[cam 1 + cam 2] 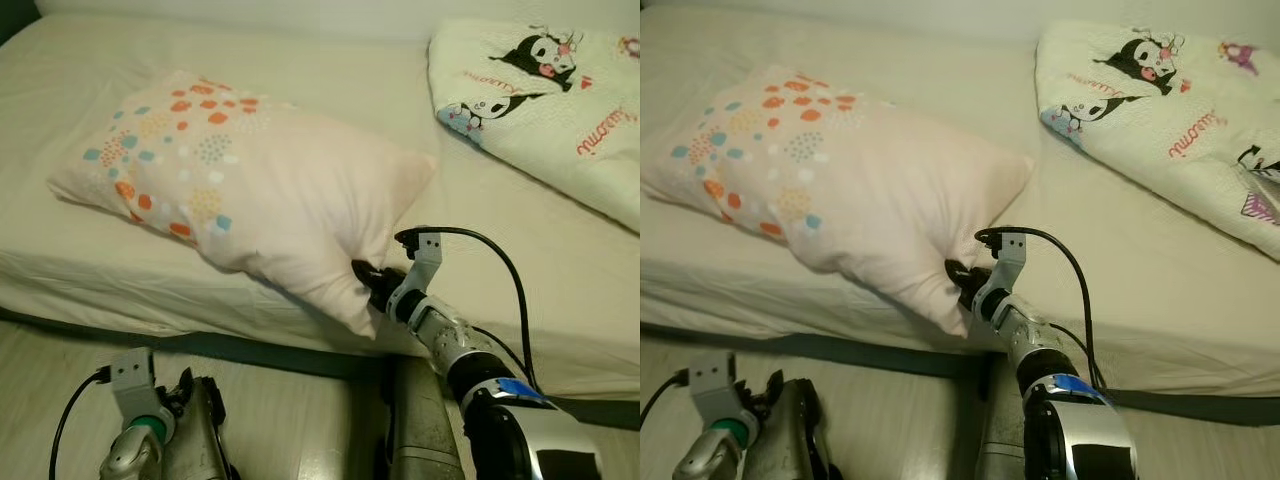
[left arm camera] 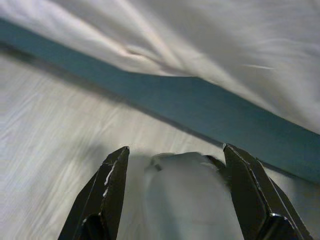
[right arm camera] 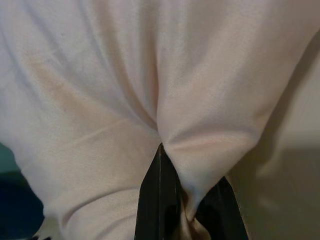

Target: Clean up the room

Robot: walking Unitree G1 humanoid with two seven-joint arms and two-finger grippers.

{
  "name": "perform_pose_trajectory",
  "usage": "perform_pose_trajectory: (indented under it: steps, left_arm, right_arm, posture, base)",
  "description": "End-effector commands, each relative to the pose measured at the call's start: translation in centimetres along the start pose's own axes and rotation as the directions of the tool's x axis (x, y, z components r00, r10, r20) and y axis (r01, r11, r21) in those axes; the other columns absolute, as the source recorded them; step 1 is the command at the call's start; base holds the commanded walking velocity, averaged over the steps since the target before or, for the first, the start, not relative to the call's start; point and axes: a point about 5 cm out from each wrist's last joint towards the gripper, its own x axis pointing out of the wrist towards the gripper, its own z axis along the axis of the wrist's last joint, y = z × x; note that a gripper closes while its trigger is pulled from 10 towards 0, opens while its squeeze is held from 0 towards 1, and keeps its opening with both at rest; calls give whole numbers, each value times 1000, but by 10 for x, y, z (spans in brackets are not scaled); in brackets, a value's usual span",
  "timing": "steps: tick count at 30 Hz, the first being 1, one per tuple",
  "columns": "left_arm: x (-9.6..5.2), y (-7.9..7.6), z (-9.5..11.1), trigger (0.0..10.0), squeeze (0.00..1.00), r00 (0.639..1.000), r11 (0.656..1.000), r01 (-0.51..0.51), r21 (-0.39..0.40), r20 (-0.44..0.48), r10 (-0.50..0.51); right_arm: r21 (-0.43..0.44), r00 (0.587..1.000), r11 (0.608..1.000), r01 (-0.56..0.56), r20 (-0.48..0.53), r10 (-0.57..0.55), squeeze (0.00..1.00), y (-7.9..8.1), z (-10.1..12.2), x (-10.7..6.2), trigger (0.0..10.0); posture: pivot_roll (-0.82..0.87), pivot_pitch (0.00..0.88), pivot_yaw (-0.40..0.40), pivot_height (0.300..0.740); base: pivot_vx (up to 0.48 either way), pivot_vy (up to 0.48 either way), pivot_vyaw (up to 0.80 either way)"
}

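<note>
Repositioning the pillow, lying on the bed with one corner hanging over the near edge. Right gripper pinching that corner, fabric bunched between closed fingers. Left gripper spread, moving near the floor. Next, probably: dragging toward the headboard without losing grip

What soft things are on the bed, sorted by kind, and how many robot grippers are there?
Pillow: 1, pale pink with coloured dots, pinched at its corner by the right gripper
Cartoon-print blanket: 1
Grippers: 2, the left gripper open down by the floor
Total: 4
</note>
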Motion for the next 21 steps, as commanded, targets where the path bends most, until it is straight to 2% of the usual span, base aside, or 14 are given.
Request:
perform_pose_trajectory:
  steps: [1, 4, 7, 9, 10, 12, 14, 17, 21]
  left_arm:
    - [-13, 5, -32, 10000, 0, 990, 999, -29, -15, -137, 26]
    - [-14, 0, -41, 10000, 0, 981, 1000, -28, -2, -190, 27]
    - [-14, -2, -42, 10000, 0, 979, 1000, -26, 1, -202, 26]
    - [-11, -4, -39, 10000, 0, 979, 1000, -25, 1, -204, 24]
    - [-11, -4, -39, 10000, 0, 979, 1000, -25, 1, -204, 24]
    - [-7, -5, -31, 10000, 0, 984, 999, -29, -18, -178, 25]
    - [-7, -5, -31, 10000, 0, 984, 999, -29, -18, -178, 25]
    - [-1, -7, -20, 10000, 0, 991, 1000, -5, -14, -135, 3]
    - [5, -5, -6, 10000, 0, 996, 1000, 2, -15, -94, -3]
  right_arm:
    - [18, 998, 998, 60, -19, -60, 0, -12, -3, -7, 0]
    - [15, 995, 995, 100, 18, -101, 0, -21, 5, -12, 0]
    - [13, 992, 992, 124, 22, -124, 0, -25, 5, -14, 0]
    - [26, 984, 984, 177, 22, -177, 0, -36, 1, -22, 0]
    - [26, 984, 984, 177, 22, -177, 0, -36, 1, -22, 0]
    - [40, 972, 972, 233, 12, -234, 0, -49, -6, -34, 0]
    - [40, 972, 972, 233, 12, -234, 0, -49, -6, -34, 0]
    - [54, 962, 961, 271, 21, -272, 0, -59, -7, -43, 0]
    - [56, 957, 957, 286, 35, -288, 0, -63, -4, -45, 0]
  posture:
    - [-65, 0, 20, 476]
    - [-93, 0, 38, 491]
    - [-106, 0, 45, 496]
    - [-123, 0, 58, 506]
    - [-123, 0, 58, 506]
    - [-132, 0, 68, 516]
    - [-132, 0, 68, 516]
    - [-132, 3, 76, 526]
    - [-119, 0, 68, 536]
  base:
    - [0, 0, 0]
    - [0, 0, 0]
    - [0, 0, 0]
    - [0, 0, 0]
    - [0, 0, 0]
    - [0, 0, 0]
    - [0, 0, 0]
    - [0, 0, 0]
    - [0, 0, 0]
